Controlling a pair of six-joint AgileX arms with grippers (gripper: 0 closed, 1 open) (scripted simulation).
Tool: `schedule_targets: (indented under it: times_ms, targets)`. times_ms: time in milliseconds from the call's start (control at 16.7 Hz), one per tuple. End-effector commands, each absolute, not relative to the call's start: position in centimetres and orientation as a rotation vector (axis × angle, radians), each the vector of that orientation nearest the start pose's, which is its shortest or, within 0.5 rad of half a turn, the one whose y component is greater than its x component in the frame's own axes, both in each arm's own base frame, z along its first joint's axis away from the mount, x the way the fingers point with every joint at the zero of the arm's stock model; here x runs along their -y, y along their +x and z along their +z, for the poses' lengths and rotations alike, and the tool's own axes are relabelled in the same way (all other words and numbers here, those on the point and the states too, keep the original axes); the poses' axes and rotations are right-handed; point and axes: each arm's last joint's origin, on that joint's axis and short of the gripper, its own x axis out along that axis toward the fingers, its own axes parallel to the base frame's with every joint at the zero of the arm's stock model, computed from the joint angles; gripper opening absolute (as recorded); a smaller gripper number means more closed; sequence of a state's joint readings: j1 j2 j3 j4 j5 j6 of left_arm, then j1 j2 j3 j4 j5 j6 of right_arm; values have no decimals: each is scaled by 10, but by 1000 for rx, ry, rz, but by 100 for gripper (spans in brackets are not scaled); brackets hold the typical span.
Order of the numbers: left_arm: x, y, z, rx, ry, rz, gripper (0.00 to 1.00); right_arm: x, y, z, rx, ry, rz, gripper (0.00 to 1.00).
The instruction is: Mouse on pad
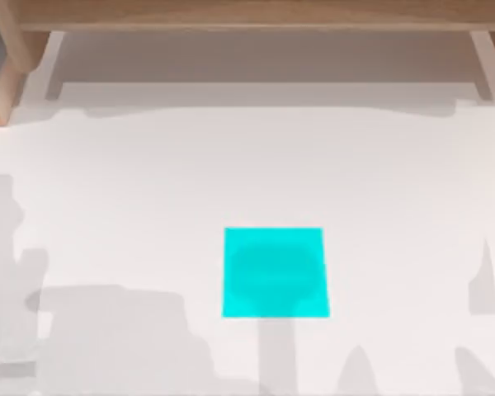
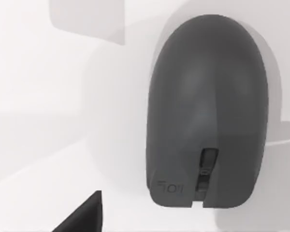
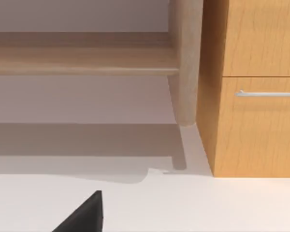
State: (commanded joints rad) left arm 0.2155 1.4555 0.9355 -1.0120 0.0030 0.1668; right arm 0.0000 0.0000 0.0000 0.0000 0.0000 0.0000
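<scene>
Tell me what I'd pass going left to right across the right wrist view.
Black claw tip → pale wooden post → orange-brown cabinet with a silver handle.

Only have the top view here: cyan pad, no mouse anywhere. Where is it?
Observer: The left wrist view has the mouse, dark grey, lying on the white table right under that camera.
Operator: On the pad?
Observer: No. Bare white surface all around it there; the pad lies unoccupied near the table's middle.
Operator: Right arm?
Observer: Its wrist view faces a wooden cabinet with a drawer handle, standing on the white table.
</scene>
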Motion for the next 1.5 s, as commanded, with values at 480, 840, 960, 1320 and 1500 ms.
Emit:
schedule_targets:
  times_ms: [480,840,960,1320,1500]
  targets:
    - [-55,243,192,-1573,-39,33,100,1,106,160,0,0,0,100]
    - [-57,249,141,-1569,-41,37,100,1,106,160,0,0,0,100]
    - [-57,248,118,-1563,-40,37,100,1,106,160,0,0,0,100]
    - [-56,243,92,-1575,-42,36,100,1,106,160,0,0,0,100]
    - [-56,243,92,-1575,-42,36,92,1,106,160,0,0,0,100]
